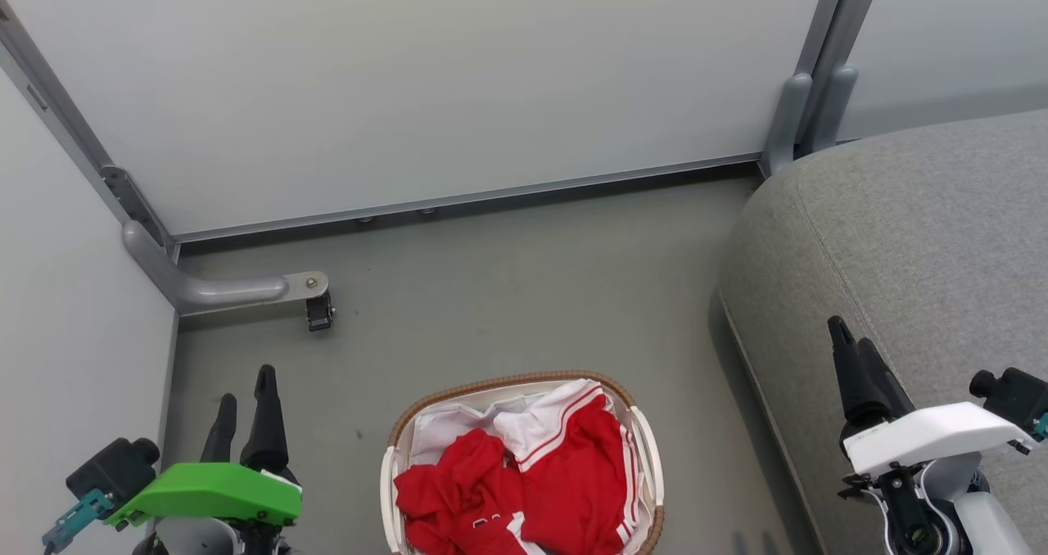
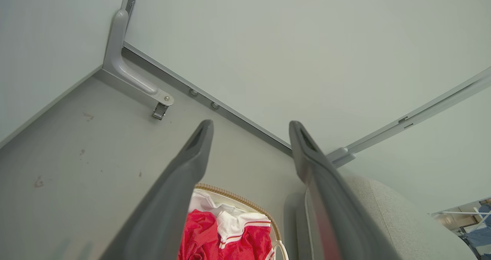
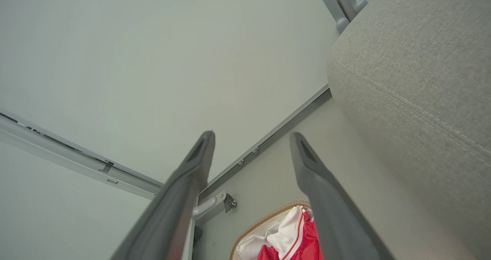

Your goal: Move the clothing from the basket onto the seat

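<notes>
Nothing is moved yet: the left gripper [image 1: 246, 385] and right gripper [image 1: 847, 334] hang empty, fingers spread, flanking the basket [image 1: 508, 381] where the red clothing [image 1: 524, 489] lies heaped, with open floor [image 1: 532, 293] beyond, the bare seat [image 1: 917, 236] edging in rightward and wall panels [image 1: 409, 88] behind.

Lab-style test bay walled by pale partitions [image 1: 426, 80].

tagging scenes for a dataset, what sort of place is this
Probably a mock home corner in a lab: pale partition panels on grey metal feet, an oval cream plastic laundry basket of red clothing, and a large grey woven-fabric seat.
</notes>
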Controlling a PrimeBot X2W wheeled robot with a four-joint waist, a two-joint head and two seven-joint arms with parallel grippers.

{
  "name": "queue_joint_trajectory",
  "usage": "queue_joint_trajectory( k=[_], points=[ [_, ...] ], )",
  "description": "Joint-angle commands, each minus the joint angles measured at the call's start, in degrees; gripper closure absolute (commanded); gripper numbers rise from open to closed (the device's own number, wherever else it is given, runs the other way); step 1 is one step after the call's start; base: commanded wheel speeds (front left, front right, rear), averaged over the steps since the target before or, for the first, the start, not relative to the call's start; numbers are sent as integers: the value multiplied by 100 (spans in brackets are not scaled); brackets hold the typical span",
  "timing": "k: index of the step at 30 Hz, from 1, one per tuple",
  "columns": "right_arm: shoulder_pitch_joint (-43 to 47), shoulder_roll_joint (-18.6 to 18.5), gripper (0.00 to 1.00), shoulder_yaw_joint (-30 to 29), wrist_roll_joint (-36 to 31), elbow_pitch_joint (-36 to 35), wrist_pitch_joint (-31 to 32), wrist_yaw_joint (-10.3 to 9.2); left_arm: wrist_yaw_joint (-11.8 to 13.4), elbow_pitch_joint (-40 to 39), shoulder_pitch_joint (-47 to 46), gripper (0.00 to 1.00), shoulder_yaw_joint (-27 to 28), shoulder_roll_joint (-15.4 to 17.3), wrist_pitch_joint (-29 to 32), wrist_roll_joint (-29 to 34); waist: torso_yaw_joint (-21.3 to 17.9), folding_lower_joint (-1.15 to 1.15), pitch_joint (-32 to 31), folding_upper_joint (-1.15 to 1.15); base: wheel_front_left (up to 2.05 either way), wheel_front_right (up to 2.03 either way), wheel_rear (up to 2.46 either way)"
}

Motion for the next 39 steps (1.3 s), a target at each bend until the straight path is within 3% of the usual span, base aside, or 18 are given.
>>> queue_joint_trajectory(
  k=[1,20,39],
  points=[
    [-96,-69,0,32,-221,-63,-74,1,51,-30,-144,0,-49,77,-63,235,4,0,0,0,0,0,0],
    [-114,-123,0,131,-1796,13,-403,2,313,-6,-86,0,-453,256,-390,1538,-11,0,21,0,0,0,0],
    [-86,-115,0,103,-3003,66,-687,3,466,-6,9,0,-556,229,-671,2596,-24,0,34,0,0,0,0]
  ],
)
